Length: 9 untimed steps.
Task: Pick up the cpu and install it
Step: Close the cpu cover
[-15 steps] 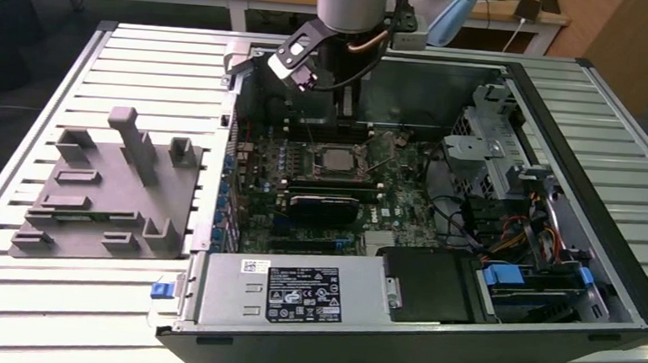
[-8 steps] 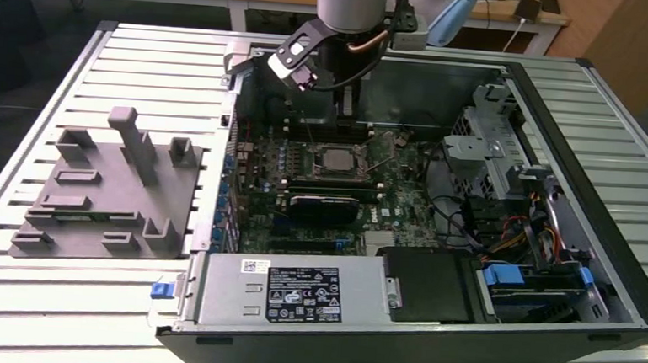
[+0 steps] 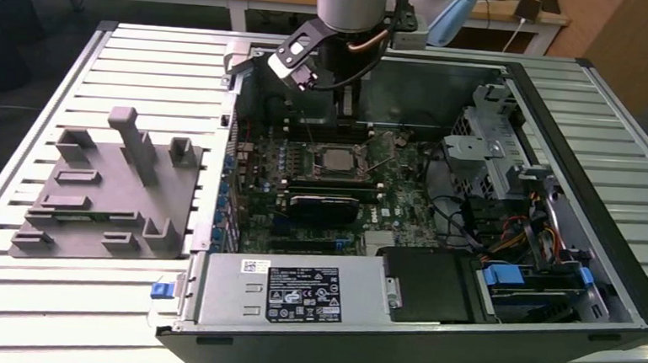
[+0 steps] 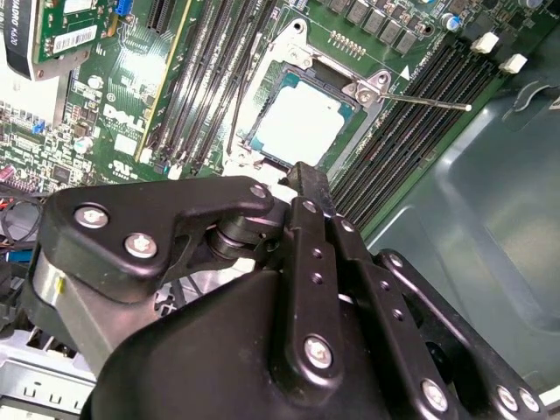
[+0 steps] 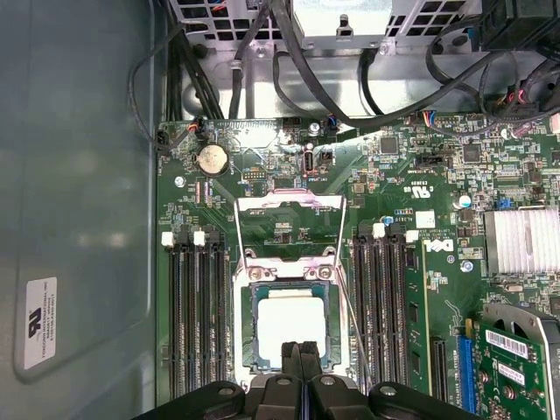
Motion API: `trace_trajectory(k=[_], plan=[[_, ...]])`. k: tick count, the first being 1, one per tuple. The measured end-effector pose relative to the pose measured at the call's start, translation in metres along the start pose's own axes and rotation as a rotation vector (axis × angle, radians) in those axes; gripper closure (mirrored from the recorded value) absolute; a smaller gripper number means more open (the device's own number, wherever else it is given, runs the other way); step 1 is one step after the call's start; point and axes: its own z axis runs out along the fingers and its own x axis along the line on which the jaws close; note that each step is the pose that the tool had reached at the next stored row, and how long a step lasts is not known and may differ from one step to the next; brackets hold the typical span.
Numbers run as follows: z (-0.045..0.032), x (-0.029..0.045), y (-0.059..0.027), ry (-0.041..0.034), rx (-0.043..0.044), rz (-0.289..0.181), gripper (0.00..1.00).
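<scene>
A slatted metal table (image 3: 37,88) carries an open desktop computer case (image 3: 404,355). Beside the case, toward the exterior view's left, is a large grey plastic fixture (image 3: 97,210) with upright posts. A green motherboard (image 3: 255,203) lies flat on the case floor. The robot arm (image 3: 352,2) reaches down into the case. Its black pincer (image 5: 300,352) is clenched, with the fingertips pressed together and nothing between them, and it hangs above the socket. The socket's metal load frame (image 5: 289,227) is swung open, and its thin lever (image 4: 429,101) sticks out sideways. The cpu (image 5: 289,324) is a small flat square with a pale silvery top. It lies level inside the socket, between the black memory slots (image 5: 197,306).
</scene>
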Motion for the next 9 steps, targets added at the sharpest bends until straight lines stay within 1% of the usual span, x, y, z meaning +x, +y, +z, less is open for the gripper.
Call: trace_trajectory(k=[2, 6, 9], plan=[[-0.0002, 0.0, 0.0, -0.0001, 0.0, 0.0, 0.89], [-0.0037, 0.0, 0.0003, -0.0002, 0.0001, 0.0, 0.89], [-0.0038, 0.0001, 0.0008, 0.0001, -0.0001, 0.0, 0.89]])
